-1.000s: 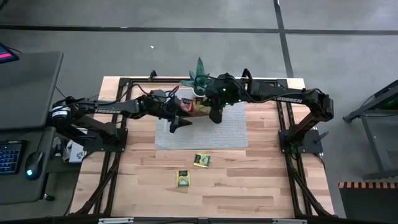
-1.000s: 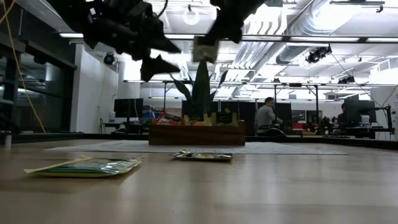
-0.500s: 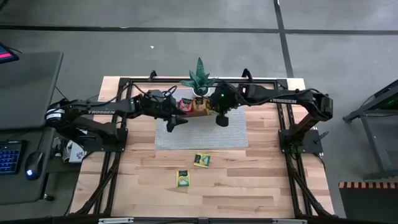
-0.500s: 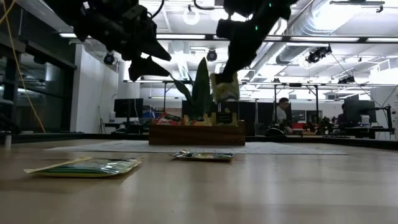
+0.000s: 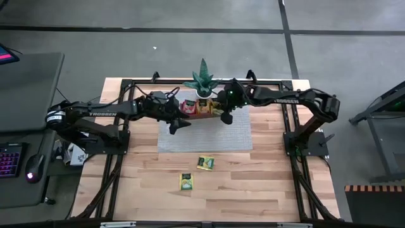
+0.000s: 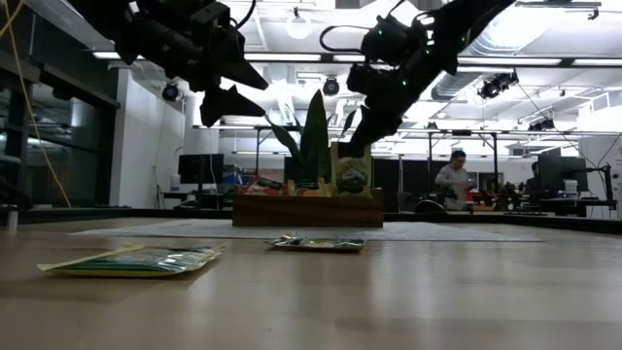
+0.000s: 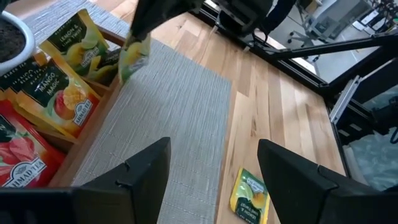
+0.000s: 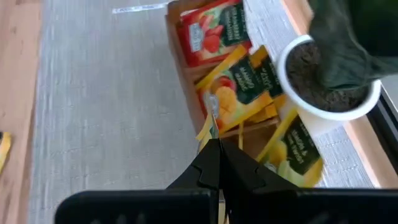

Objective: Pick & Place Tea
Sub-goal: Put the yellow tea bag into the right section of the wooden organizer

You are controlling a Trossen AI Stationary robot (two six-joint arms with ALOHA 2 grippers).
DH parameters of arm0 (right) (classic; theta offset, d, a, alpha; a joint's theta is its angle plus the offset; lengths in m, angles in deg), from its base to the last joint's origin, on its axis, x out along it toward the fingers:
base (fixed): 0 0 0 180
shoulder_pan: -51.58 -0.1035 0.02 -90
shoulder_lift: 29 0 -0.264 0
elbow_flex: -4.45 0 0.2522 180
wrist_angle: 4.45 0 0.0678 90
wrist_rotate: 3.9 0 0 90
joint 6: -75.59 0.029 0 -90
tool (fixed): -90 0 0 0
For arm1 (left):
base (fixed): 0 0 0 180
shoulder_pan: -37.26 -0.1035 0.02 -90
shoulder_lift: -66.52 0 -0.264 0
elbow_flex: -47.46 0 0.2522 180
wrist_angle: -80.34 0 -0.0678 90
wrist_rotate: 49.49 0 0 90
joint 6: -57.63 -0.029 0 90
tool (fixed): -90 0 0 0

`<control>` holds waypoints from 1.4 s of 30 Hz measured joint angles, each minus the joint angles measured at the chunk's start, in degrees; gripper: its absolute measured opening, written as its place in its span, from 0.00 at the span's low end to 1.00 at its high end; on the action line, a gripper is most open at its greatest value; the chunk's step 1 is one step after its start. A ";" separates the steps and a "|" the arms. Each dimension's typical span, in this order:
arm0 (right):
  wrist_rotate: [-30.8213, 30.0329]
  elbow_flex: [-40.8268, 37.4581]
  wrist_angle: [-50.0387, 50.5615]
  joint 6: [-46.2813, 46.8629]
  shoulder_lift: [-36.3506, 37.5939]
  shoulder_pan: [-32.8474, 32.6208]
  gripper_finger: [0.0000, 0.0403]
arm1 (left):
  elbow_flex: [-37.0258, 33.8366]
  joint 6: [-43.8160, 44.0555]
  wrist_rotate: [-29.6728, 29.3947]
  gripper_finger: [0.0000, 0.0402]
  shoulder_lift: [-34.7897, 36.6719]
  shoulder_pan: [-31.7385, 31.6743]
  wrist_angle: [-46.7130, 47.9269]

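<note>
A: Where does the tea stand?

B: The right gripper is pinched tight on one yellow-green packet, hanging just over the end section of the wooden tray nearest the right arm. The red packets and the orange packets stand upright in the tray's other sections. Two green packets lie flat on the bare worktop, well in front of the tray and off the grey mat.

A: And the left arm?

B: The left gripper hovers over the mat on the tray's left side, fingers spread wide, holding nothing.

A: What might go wrong?

B: I'd judge the held packet is thin and gripped by its top edge, so it may swing and catch the tray wall, or land on the packets already standing there instead of slotting in. The potted plant sits just behind the tray; a drift that way could brush its leaves.

A: Any writing?

B: "TROSSEN" on both arms. On tray packets I can make out "LEMON & LIME TWIST", "MANGO MAGIC" and "AHMAD TEA".
</note>
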 joint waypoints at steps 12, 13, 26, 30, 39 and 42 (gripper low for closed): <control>-0.58 -2.50 -4.08 -4.11 -0.02 3.86 0.00 | 0.00 1.50 -0.07 0.59 0.00 0.00 -0.23; -0.96 -2.50 -4.38 -4.66 -0.02 3.95 0.00 | 0.00 1.50 -0.07 0.59 0.00 0.00 -0.25; 2.32 -2.50 -6.55 -7.67 -1.66 4.22 0.00 | 0.00 2.60 -0.11 0.59 -0.02 0.00 -0.55; 2.38 -2.50 -6.63 -8.73 -4.00 4.22 0.00 | 0.00 3.22 -0.09 0.59 -0.02 0.00 -0.66; 2.24 -2.50 -6.88 -11.43 -6.86 5.29 0.00 | 0.00 4.52 -0.02 0.59 -0.02 0.00 -0.64; 2.22 -2.52 -6.81 -11.71 -7.28 5.78 0.00 | 0.00 4.73 -0.02 0.59 -0.02 0.00 -0.64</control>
